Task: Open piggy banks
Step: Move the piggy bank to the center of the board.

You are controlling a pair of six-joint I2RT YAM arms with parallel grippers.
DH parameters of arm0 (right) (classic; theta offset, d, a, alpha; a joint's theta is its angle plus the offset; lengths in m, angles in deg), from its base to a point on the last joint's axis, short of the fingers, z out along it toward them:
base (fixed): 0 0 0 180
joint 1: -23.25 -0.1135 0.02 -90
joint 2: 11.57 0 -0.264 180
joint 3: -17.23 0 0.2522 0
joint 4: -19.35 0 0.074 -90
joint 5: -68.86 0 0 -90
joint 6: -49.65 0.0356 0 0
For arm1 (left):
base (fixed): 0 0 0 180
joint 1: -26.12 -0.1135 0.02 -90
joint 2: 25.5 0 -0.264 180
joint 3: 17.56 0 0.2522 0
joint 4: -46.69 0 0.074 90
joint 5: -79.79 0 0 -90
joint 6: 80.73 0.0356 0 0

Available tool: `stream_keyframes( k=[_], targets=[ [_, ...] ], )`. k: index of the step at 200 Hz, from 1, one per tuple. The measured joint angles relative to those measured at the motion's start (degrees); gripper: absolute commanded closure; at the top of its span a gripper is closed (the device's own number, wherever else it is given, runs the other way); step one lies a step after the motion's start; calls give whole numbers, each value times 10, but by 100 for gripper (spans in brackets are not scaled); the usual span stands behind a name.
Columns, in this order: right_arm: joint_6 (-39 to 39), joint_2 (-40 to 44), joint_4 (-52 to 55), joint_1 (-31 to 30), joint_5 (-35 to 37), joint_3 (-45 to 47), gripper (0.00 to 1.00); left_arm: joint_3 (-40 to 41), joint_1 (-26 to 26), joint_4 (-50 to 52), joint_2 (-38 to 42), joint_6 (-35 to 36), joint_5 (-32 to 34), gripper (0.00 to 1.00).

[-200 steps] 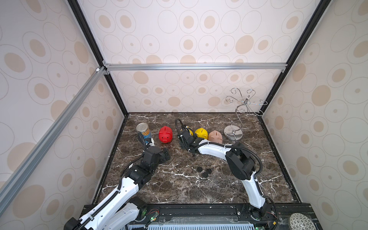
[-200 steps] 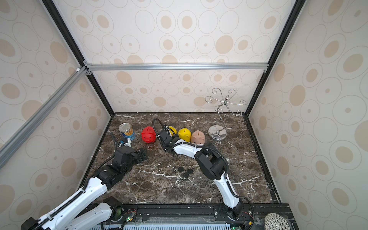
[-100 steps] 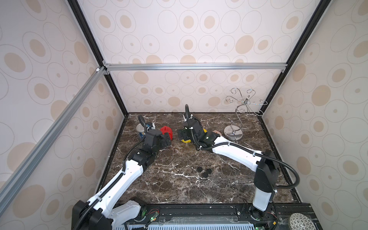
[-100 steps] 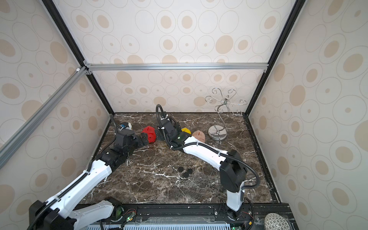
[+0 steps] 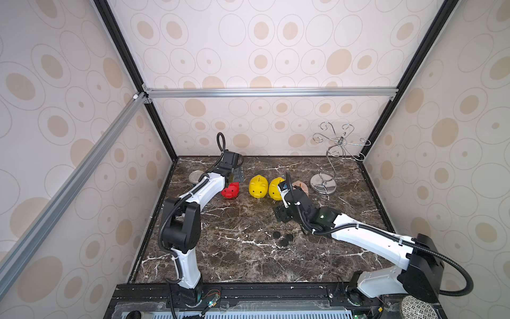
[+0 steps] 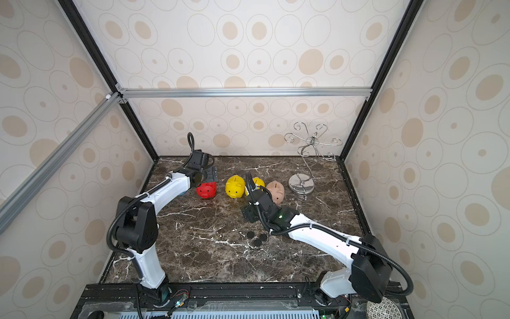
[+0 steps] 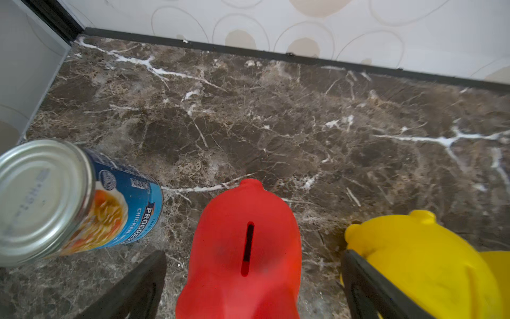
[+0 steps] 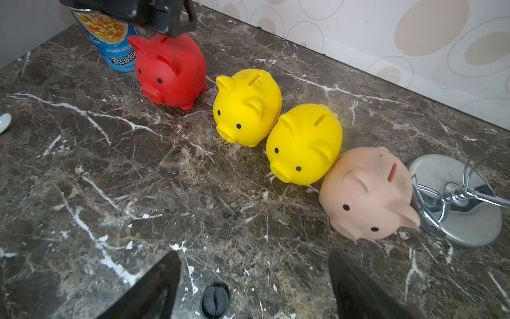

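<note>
Four piggy banks stand in a row near the back wall: red (image 5: 230, 190) (image 8: 171, 71), yellow (image 5: 258, 187) (image 8: 248, 107), a second yellow (image 5: 274, 189) (image 8: 306, 143) and pale pink (image 5: 302, 185) (image 8: 367, 193). My left gripper (image 5: 236, 176) (image 7: 254, 254) hangs open over the red pig (image 7: 242, 248), one finger on each side with a gap at both flanks. My right gripper (image 5: 283, 214) (image 8: 254, 255) is open and empty, high over the marble in front of the second yellow pig and the pink pig.
A blue-labelled tin can (image 5: 196, 176) (image 7: 69, 198) stands just left of the red pig. A chrome wire stand (image 5: 323, 185) is right of the pink pig. Three black round plugs (image 5: 283, 242) lie mid-table; one plug (image 8: 215, 301) shows below my right gripper.
My left gripper has moved back and over the red pig. My right gripper has drawn away from the yellow pigs toward the middle of the table.
</note>
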Motion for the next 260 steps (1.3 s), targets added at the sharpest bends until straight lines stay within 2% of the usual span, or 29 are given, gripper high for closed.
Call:
stream_keyframes(
  k=[44, 65, 86, 133, 179, 227, 260],
  targets=[
    [5, 62, 33, 0, 4, 32, 10, -33, -7, 12, -78, 18, -7, 8],
    [4, 64, 43, 0, 11, 32, 11, -37, -7, 8, -81, 21, -13, 13],
    [4, 64, 47, 0, 16, 33, 11, -12, -7, -14, -65, 21, -21, 14],
    [-4, 71, 46, 0, 21, 33, 11, 119, 11, -25, 43, 13, -33, 14],
    [-20, 71, 44, 0, 23, 27, 11, 224, 67, -14, 139, -9, -52, 14],
    [-24, 82, 38, 0, 1, 32, 11, 391, 187, -28, 309, -116, -78, 13],
    [-37, 96, 28, -1, -41, 44, 11, 442, 199, -31, 385, -174, -88, 1]
  ],
)
